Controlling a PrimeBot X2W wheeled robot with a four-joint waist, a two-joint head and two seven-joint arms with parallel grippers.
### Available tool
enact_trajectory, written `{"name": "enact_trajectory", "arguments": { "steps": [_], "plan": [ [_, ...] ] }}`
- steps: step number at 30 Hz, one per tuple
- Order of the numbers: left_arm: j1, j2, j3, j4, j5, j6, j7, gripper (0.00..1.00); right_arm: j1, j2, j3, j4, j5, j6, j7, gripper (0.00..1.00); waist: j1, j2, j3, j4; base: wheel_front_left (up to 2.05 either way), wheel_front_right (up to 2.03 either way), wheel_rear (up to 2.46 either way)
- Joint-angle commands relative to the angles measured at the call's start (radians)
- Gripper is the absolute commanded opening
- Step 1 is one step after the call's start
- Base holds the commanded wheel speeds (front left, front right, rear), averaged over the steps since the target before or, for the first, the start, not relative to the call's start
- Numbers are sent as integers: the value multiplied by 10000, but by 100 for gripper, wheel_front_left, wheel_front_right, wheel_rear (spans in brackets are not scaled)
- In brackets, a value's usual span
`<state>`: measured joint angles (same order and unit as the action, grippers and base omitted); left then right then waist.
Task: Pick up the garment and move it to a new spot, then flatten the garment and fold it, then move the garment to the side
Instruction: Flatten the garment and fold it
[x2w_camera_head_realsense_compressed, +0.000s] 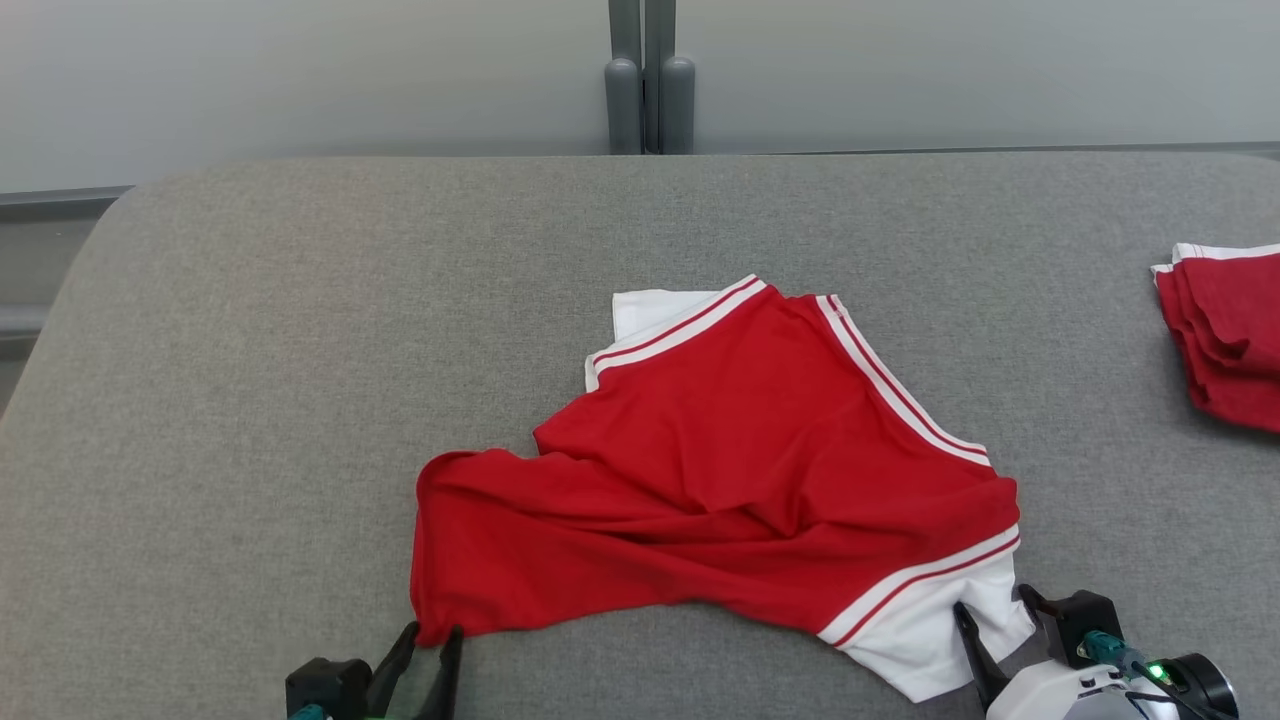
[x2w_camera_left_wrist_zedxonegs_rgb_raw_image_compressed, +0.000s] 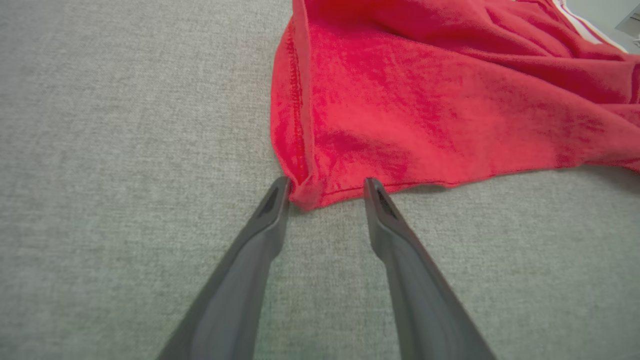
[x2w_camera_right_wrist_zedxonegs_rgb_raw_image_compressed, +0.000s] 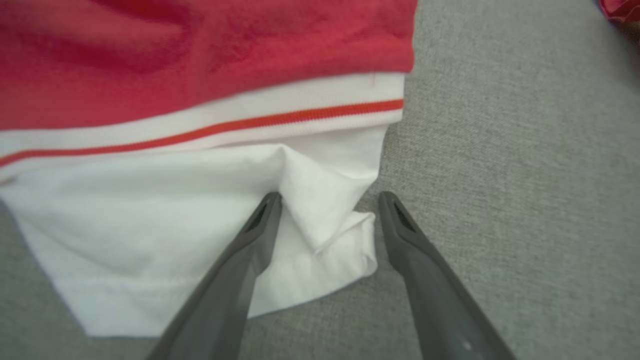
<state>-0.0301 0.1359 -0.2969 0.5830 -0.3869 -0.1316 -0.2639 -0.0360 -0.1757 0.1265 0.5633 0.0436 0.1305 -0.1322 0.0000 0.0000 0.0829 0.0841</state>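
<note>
The garment is a red shirt with white striped trim, lying crumpled in the middle of the grey table. My left gripper is at its near left corner. In the left wrist view that gripper is open, and the red hem corner lies between its fingertips. My right gripper is at the white sleeve on the near right. In the right wrist view it is open, with a fold of the white cloth between its fingers and the left finger resting on the sleeve.
A pile of folded red garments with white edges sits at the table's right edge. Two grey posts stand behind the table's far edge. The table's rounded left corner is at the far left.
</note>
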Motion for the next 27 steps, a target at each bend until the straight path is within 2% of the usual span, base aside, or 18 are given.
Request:
{"name": "enact_trajectory", "arguments": {
  "steps": [1,2,3,4,5,9,11,13,17,20,25,27],
  "plan": [
    [-246,123,-57,17,-112,16,-1,11,41,58,158,410,85,1,382,100,0,0,0,10,0,0,0],
    [-265,124,-133,37,-138,15,-1,9,40,79,213,508,153,1,487,100,0,0,-7,19,0,0,0],
    [-296,139,-219,73,-190,15,-1,0,20,113,311,612,285,3,591,48,0,0,-23,29,0,0,0],
    [-323,167,-324,115,-259,15,-1,0,16,129,412,685,391,3,682,33,0,0,-42,33,0,0,0],
    [-370,232,-418,151,-307,15,-1,0,14,142,545,730,543,4,772,0,0,0,-74,32,0,0,0],
    [-150,396,-729,299,-1000,15,-1,0,71,236,705,127,2041,6,893,0,0,0,-263,-81,0,0,0],
    [2,520,-803,105,-1654,15,1,0,158,233,761,-767,3427,4,1161,0,0,0,-365,-160,0,0,0],
    [147,748,-970,-508,-2472,15,194,0,361,-142,821,-2168,4967,1,1667,0,0,0,-487,-204,0,0,0],
    [538,1598,-1222,-3055,-4355,15,1104,0,1363,-1408,475,-5856,8013,0,2796,0,0,0,-667,-183,0,0,0],
    [893,2417,-1067,-5590,-5576,15,1996,0,2044,-2180,-749,-8442,9778,1,3114,0,0,0,-787,-164,0,0,0],
    [1218,3521,-412,-9283,-6790,130,3152,0,2604,-2527,-3138,-10982,11586,1,3114,0,0,0,-816,-198,0,0,0],
    [1187,3877,-90,-10548,-7182,366,3530,0,2593,-2644,-3924,-11653,11934,1,3228,0,0,0,-744,-258,0,0,0]
  ]
}}
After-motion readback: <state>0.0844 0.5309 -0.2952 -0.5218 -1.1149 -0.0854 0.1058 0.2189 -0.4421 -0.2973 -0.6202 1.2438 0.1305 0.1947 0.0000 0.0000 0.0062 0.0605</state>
